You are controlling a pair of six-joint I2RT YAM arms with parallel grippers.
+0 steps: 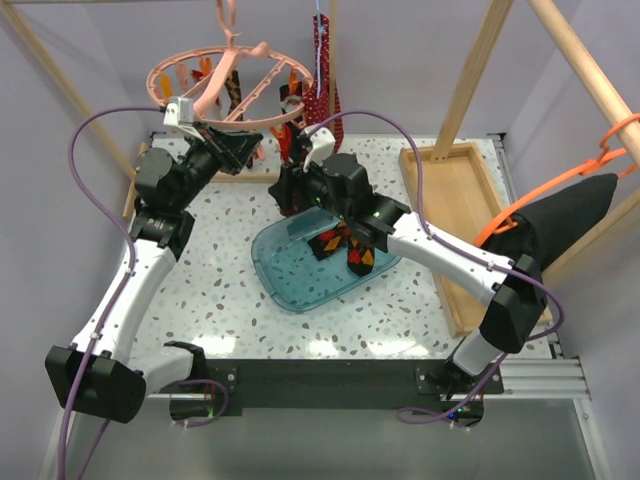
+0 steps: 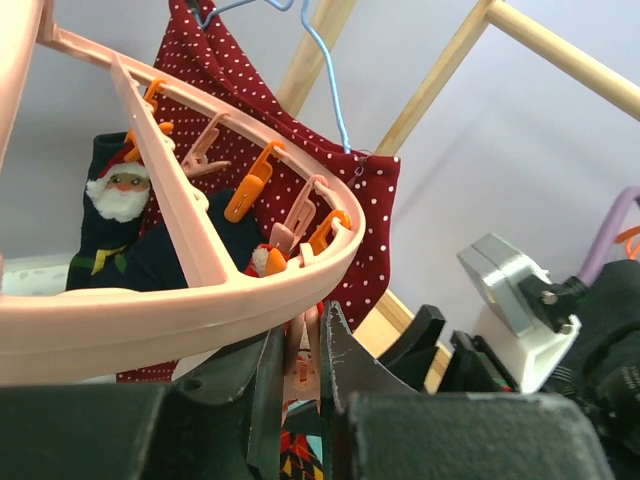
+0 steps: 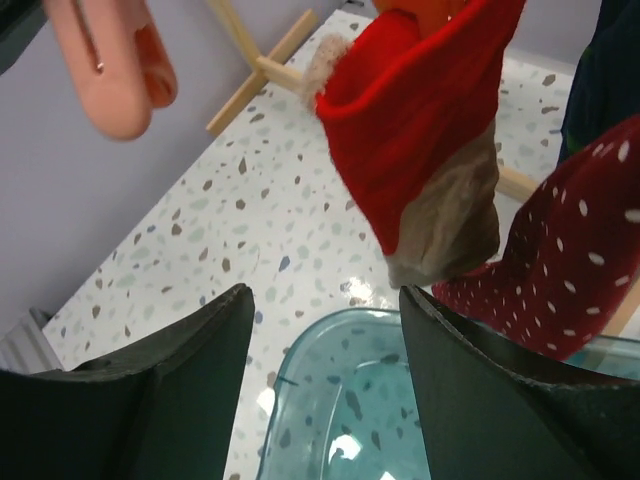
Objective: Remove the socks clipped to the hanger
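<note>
From above, the hanger (image 1: 235,85) was seen with its ring nearly flat and its hook pointing up. Below it, socks (image 1: 345,245) were laid in a blue tub (image 1: 290,272) on the speckled table (image 1: 220,285). From the left wrist, the left gripper (image 2: 300,345) was seen pinched tight on a pink clip (image 2: 300,378) under the hanger's rim. From the right wrist, the right gripper (image 3: 325,295) was held spread wide and empty, below a red-topped sock (image 3: 420,150) hung straight down.

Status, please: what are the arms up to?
Left gripper shut on pink clip of round salmon-pink plastic hanger. Right gripper open beneath hanging red-beige sock. Red white-dotted garment close beside.
</note>
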